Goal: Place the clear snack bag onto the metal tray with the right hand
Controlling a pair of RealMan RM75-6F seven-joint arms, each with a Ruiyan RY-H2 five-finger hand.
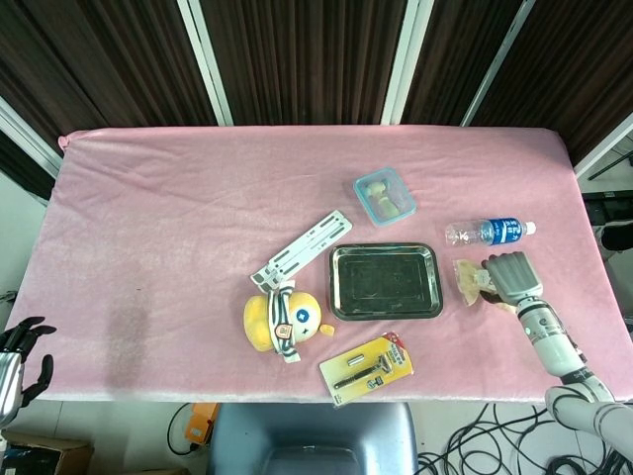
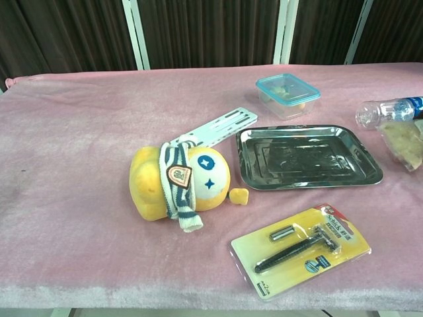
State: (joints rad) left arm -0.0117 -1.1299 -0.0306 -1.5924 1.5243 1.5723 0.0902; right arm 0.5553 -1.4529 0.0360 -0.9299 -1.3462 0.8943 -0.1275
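While the right hand (image 1: pixel 510 274) curls over the clear snack bag (image 1: pixel 475 281), apparently gripping it, the bag lies just right of the metal tray (image 1: pixel 385 281), so the carry runs leftward; the left hand (image 1: pixel 17 358) hangs far off, fingers apart, holding nothing.

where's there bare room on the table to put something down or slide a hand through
The widest bare cloth is the whole left side, left of the plush toy and white bracket, plus the far strip behind the lidded container. The metal tray is empty. It is crowded on the right: water bottle, snack bag and right robot hand sit close together.
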